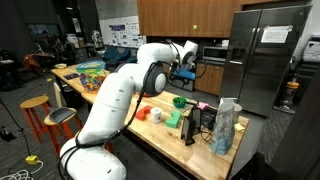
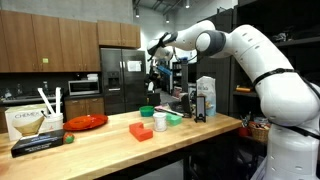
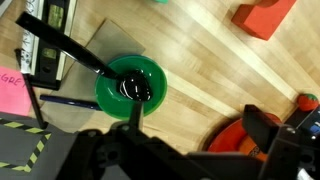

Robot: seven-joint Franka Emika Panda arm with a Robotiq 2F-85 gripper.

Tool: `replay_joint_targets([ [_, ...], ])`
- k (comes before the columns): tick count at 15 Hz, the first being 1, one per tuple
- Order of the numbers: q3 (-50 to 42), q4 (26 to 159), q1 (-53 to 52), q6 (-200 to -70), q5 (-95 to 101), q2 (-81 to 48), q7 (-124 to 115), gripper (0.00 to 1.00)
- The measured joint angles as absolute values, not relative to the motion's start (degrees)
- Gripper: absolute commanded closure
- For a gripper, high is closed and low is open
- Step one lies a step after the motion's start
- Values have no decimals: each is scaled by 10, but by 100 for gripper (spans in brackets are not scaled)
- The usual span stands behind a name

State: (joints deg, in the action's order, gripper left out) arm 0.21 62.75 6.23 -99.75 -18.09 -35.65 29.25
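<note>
My gripper (image 3: pixel 200 125) is open and empty, with only wooden countertop (image 3: pixel 205 70) and part of the red-orange bowl between its fingers. It hangs well above the counter in both exterior views (image 1: pixel 184 70) (image 2: pixel 156 64). Below it in the wrist view sits a green bowl (image 3: pixel 130 85) with something dark and shiny inside, close to one finger. A red-orange bowl (image 3: pixel 240 140) lies by the other finger. An orange block (image 3: pixel 265 17) is further off. The green bowl (image 1: pixel 180 101) (image 2: pixel 147 112), the orange block (image 2: pixel 141 130) and the red bowl (image 2: pixel 86 122) also show in the exterior views.
A white cup (image 2: pixel 160 121) and a green block (image 2: pixel 173 118) stand on the counter. A black wire stand (image 3: pixel 45 40) and a pink note (image 3: pixel 12 92) are near the green bowl. A carton (image 2: pixel 205 98), a box (image 2: pixel 25 122), a fridge (image 1: pixel 268 55) and orange stools (image 1: pixel 35 112) are around.
</note>
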Motion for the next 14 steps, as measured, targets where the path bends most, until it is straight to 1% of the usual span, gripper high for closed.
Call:
replay_joint_targets([
  [14,1,631,61,-998,-180,-359,298,0],
])
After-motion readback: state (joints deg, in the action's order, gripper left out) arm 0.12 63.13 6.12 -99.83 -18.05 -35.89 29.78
